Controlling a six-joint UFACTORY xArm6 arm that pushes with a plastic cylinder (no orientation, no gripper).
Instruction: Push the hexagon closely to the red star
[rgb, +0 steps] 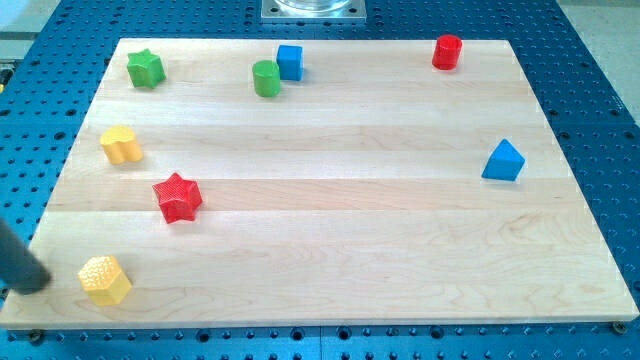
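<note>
A yellow hexagon (105, 279) lies near the board's bottom left corner. A red star (178, 197) lies above and to the right of it, about a block's width of bare wood between them. My dark rod comes in from the view's left edge, and my tip (36, 284) rests on the board just left of the hexagon, a small gap apart from it.
A yellow heart-like block (121, 145) lies above the red star. A green star (145, 68) is at the top left. A green cylinder (266, 78) and a blue cube (290, 62) stand at the top middle, a red cylinder (447, 52) at the top right, a blue triangle (503, 161) at the right.
</note>
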